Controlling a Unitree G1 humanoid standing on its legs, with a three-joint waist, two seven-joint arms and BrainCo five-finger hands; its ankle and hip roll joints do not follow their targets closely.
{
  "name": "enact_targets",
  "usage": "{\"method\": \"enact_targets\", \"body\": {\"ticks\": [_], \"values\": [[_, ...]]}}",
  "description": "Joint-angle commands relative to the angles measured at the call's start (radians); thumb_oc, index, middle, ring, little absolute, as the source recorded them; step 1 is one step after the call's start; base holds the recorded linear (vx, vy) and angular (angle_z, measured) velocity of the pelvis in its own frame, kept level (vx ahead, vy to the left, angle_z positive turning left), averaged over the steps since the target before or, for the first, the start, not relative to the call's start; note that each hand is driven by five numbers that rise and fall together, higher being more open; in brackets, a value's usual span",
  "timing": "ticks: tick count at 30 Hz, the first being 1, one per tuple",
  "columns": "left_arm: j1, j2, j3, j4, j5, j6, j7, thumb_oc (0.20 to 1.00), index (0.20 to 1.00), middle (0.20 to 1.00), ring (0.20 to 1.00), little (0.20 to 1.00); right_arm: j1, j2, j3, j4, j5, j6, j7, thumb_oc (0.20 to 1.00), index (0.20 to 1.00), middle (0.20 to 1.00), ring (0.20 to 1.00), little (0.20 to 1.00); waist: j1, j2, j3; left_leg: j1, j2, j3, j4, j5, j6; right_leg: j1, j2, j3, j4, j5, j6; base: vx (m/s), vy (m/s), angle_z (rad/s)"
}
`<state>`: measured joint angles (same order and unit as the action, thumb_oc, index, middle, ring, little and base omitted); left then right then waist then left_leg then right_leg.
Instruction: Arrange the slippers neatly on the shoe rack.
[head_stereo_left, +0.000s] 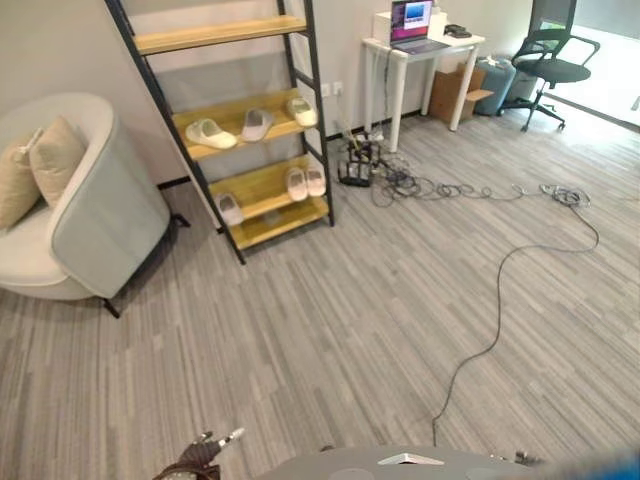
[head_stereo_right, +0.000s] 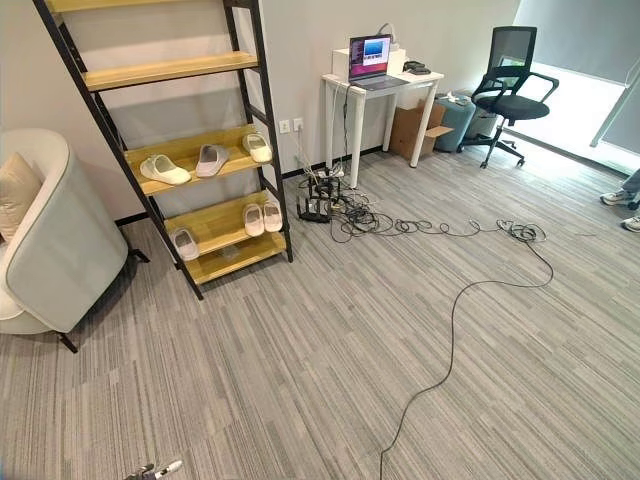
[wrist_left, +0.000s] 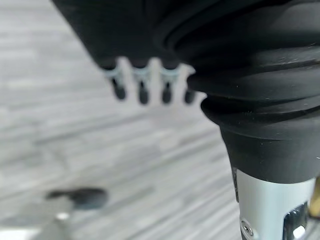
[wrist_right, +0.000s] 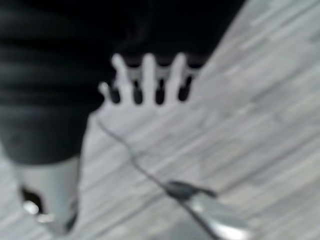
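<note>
A black-framed shoe rack (head_stereo_left: 215, 35) with wooden shelves leans on the far wall. On its middle shelf lie three pale slippers (head_stereo_left: 210, 133), set apart and turned different ways. One shelf lower, a white pair (head_stereo_left: 306, 182) sits side by side, and a single slipper (head_stereo_left: 229, 208) lies at the left end. My left hand (head_stereo_left: 200, 455) shows at the bottom edge of the left eye view, far from the rack. Its fingers (wrist_left: 143, 90) hang straight over the floor and hold nothing. My right hand (wrist_right: 149, 75) is open too, over bare floor.
A grey armchair (head_stereo_left: 100, 220) with cushions stands left of the rack. A white desk (head_stereo_left: 400, 60) with a laptop, a cardboard box (head_stereo_left: 455, 90) and an office chair (head_stereo_left: 550, 60) stand at the back right. Cables (head_stereo_left: 500, 270) trail across the floor. A person's shoes (head_stereo_right: 625, 205) show at the far right.
</note>
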<state>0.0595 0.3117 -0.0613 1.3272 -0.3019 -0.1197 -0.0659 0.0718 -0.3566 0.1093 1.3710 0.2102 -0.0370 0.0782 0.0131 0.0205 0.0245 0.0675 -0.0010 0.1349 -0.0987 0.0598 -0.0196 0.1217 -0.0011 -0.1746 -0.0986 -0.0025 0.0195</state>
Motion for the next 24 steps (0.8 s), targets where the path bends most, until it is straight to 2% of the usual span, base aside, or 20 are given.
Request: {"method": "enact_targets", "body": {"ticks": [1,13,14,16,19,20,21,22,23,24], "values": [[-0.065,-0.023,-0.034,0.025,0.063,-0.021,0.013,1.000,1.000,1.000,1.000,1.000,-0.031,-0.004,0.023,0.013,0.005,0.001,-0.004,1.000,1.000,1.000,1.000,1.000,-0.007,0.002,0.020,-0.026,0.047,-0.127,0.011,-0.027,-0.047,-0.038,-0.049,0.002,0.011,-0.019,0.082,0.00,0.000,0.00],[-0.095,-0.072,-0.114,-0.008,0.066,-0.011,-0.004,1.000,1.000,1.000,1.000,1.000,-0.054,-0.019,0.032,0.005,0.013,0.006,-0.001,1.000,1.000,1.000,1.000,1.000,-0.022,0.013,0.074,-0.044,0.060,-0.136,0.014,-0.018,-0.054,-0.061,-0.038,0.016,0.011,-0.021,0.062,0.03,-0.055,0.00],[-0.098,-0.074,-0.118,-0.014,0.065,-0.010,-0.005,1.000,1.000,1.000,1.000,1.000,-0.057,-0.023,0.037,0.004,0.005,0.006,0.000,1.000,1.000,1.000,1.000,1.000,-0.022,0.009,0.086,-0.064,0.063,-0.136,0.063,-0.034,-0.055,-0.063,-0.039,0.021,0.022,-0.027,0.055,0.03,-0.101,0.02],[-0.103,-0.083,-0.144,-0.025,0.074,-0.006,-0.016,1.000,1.000,1.000,1.000,1.000,-0.062,-0.034,0.056,0.008,-0.036,0.008,-0.003,1.000,1.000,1.000,1.000,1.000,-0.018,-0.004,0.119,-0.149,0.057,-0.121,0.245,-0.066,-0.066,-0.070,-0.047,0.025,0.057,-0.048,0.040,0.00,-0.119,0.04],[-0.113,-0.087,-0.168,-0.057,0.084,-0.005,-0.011,1.000,1.000,1.000,1.000,1.000,-0.069,-0.059,0.084,-0.028,-0.100,0.002,-0.028,1.000,1.000,1.000,1.000,1.000,-0.016,-0.018,0.175,-0.283,0.073,-0.062,0.489,-0.009,-0.083,-0.056,-0.056,0.005,0.066,-0.060,0.020,0.07,-0.107,0.13],[-0.115,-0.088,-0.167,-0.061,0.080,-0.006,-0.006,1.000,1.000,1.000,1.000,1.000,-0.078,-0.069,0.082,-0.046,-0.098,-0.001,-0.037,1.000,1.000,1.000,1.000,1.000,-0.015,-0.021,0.189,-0.329,0.073,-0.025,0.502,-0.001,-0.075,-0.043,-0.057,-0.005,0.060,-0.073,0.019,0.20,-0.070,0.04],[-0.111,-0.089,-0.161,-0.059,0.076,-0.005,-0.005,1.000,1.000,1.000,1.000,1.000,-0.088,-0.069,0.083,-0.054,-0.090,0.003,-0.042,1.000,1.000,1.000,1.000,1.000,-0.005,-0.021,0.189,-0.368,0.067,0.004,0.482,-0.017,-0.064,-0.028,-0.055,-0.008,0.053,-0.086,0.022,0.44,0.030,0.04],[-0.087,-0.095,-0.145,-0.041,0.082,0.001,-0.007,1.000,1.000,1.000,1.000,1.000,-0.104,-0.064,0.095,-0.075,-0.084,-0.001,-0.043,1.000,1.000,1.000,1.000,1.000,0.025,-0.011,0.168,-0.387,0.053,0.045,0.336,-0.012,-0.047,0.002,-0.040,-0.003,0.042,-0.111,0.039,0.55,0.100,0.07],[-0.075,-0.098,-0.137,-0.020,0.098,0.005,-0.010,1.000,1.000,1.000,1.000,1.000,-0.117,-0.059,0.107,-0.087,-0.087,-0.004,-0.044,1.000,1.000,1.000,1.000,1.000,0.042,-0.007,0.158,-0.396,0.054,0.064,0.241,0.023,-0.053,0.032,-0.030,0.001,0.036,-0.128,0.046,0.60,0.137,0.04],[-0.070,-0.097,-0.130,0.001,0.113,0.010,-0.008,1.000,1.000,1.000,1.000,1.000,-0.127,-0.051,0.118,-0.094,-0.093,-0.003,-0.043,1.000,1.000,1.000,1.000,1.000,0.059,-0.014,0.154,-0.406,0.054,0.070,0.180,0.036,-0.054,0.058,-0.031,0.004,0.034,-0.139,0.050,0.47,0.093,-0.11]]}}
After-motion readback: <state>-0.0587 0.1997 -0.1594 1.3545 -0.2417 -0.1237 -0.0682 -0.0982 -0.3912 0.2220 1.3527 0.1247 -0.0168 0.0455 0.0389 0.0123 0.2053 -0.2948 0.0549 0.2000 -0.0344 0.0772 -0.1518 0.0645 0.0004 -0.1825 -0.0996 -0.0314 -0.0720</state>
